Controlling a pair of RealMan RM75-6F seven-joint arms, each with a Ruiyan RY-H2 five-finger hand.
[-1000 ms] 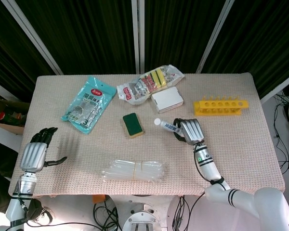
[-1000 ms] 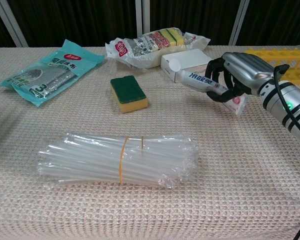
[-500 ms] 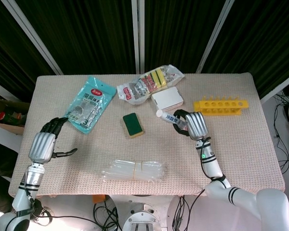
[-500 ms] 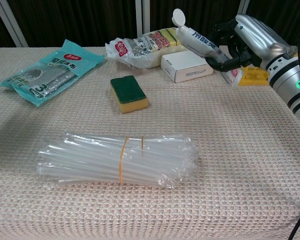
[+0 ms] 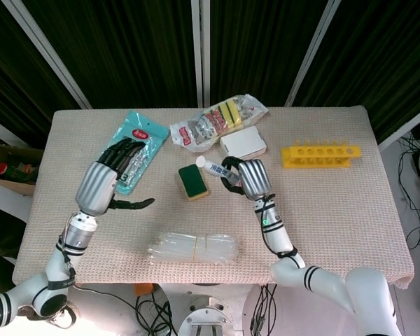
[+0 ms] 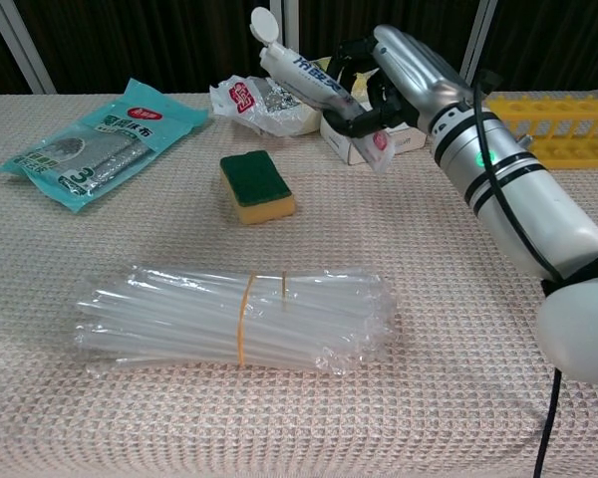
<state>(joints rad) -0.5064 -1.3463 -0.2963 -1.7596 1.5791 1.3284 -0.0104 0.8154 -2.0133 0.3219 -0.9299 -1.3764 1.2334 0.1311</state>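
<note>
— where's the tube (image 6: 309,75) now?

— your right hand (image 6: 384,75) has it clasped, lifted off the cloth, above the stretch between the sponge (image 6: 256,185) and the white box (image 5: 243,144). it's a slim white plastic tube with blue print; its round flip cap points up and to your left, and its flat crimped tail hangs below your fingers (image 6: 354,95).

— and the other hand?

— your left hand (image 5: 103,183) grasps nothing. its dark fingers are spread and its ribbed metal back faces up. it hovers over the lower part of the teal packet (image 5: 129,150), with the thumb stuck out toward the middle.

— what's around the tube?

— the sponge is a small block, green scouring top on a yellow foam base. the box is a plain rectangle of card. behind it lies a crinkled clear bag (image 5: 217,122) with yellow and green sponges inside. a yellow plastic rack (image 5: 320,154) with a row of holes sits well apart to your right. near you lies a bundle of clear tubes (image 6: 237,319) in glossy film, banded across the middle. all of it rests on a beige waffle-weave cloth (image 5: 350,203).
</note>
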